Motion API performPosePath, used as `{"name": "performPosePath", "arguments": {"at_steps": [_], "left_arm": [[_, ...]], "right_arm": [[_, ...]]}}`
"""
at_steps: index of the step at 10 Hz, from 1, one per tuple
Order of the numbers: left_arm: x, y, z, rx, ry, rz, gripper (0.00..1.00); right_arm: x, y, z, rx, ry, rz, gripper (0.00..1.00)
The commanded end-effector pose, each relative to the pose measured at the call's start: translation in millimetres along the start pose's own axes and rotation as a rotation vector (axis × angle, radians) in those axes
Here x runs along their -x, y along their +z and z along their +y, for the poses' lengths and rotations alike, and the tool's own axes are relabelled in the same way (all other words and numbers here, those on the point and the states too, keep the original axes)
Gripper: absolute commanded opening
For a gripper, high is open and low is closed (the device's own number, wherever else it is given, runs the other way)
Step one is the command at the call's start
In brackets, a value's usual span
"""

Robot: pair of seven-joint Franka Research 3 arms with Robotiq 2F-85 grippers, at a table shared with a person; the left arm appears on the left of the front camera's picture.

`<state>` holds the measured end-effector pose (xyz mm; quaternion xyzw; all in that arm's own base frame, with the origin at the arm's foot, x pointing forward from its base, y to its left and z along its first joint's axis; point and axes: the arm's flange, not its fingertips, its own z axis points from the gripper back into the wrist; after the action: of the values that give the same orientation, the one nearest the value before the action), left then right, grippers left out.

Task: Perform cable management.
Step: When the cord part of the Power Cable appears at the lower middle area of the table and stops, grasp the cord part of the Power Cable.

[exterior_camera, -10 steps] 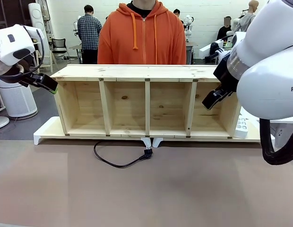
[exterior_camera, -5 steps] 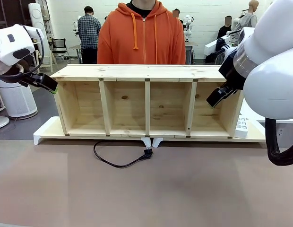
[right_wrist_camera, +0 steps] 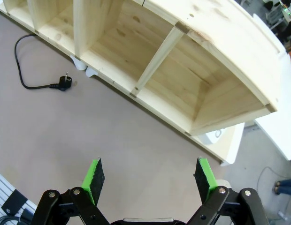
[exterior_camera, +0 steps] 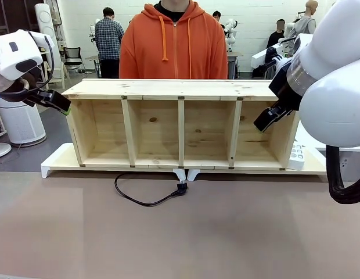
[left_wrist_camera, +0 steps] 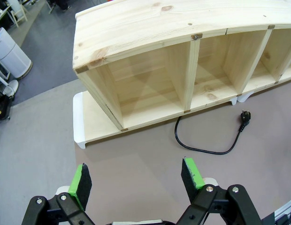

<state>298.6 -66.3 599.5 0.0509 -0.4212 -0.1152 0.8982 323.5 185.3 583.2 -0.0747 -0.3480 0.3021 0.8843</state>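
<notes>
The cable (exterior_camera: 139,200) lies in a loose curve on the brown table in front of the wooden shelf (exterior_camera: 168,89), its plug (exterior_camera: 181,189) near the shelf's middle foot. The left wrist view has the cable (left_wrist_camera: 205,150) and plug (left_wrist_camera: 244,116) at the right. In the right wrist view the cable (right_wrist_camera: 22,70) and plug (right_wrist_camera: 64,84) lie at the left. My left gripper (exterior_camera: 63,106) hovers off the shelf's left end, open (left_wrist_camera: 136,173) and empty. My right gripper (exterior_camera: 262,123) hangs before the rightmost compartment, open (right_wrist_camera: 149,172) and empty. Both are well above the cable.
The shelf has several open compartments and stands on a pale wooden base board (exterior_camera: 57,160). A white power strip (exterior_camera: 296,155) leans at its right end. A person in an orange hoodie (exterior_camera: 174,43) stands behind it. Bare brown table (exterior_camera: 180,238) stretches in front.
My right arm shifted a little to the right and up, then stopped. The left arm, the cable and the person stayed put.
</notes>
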Motion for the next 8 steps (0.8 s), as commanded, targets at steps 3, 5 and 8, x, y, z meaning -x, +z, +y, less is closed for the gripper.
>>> {"name": "performPosePath", "arguments": {"at_steps": [3, 5, 8], "left_arm": [[-0.6, -1.6, -0.7, -0.001, -0.001, -0.002, 1.0], [-0.6, -1.6, -0.7, -0.001, -0.001, -0.002, 1.0], [-0.6, -1.6, -0.7, -0.001, -0.001, -0.002, 1.0]], "right_arm": [[4.3, -3.0, 0.6, 0.007, -0.01, 0.007, 1.0], [4.3, -3.0, 0.6, 0.007, -0.01, 0.007, 1.0], [4.3, -3.0, 0.6, 0.007, -0.01, 0.007, 1.0]]}}
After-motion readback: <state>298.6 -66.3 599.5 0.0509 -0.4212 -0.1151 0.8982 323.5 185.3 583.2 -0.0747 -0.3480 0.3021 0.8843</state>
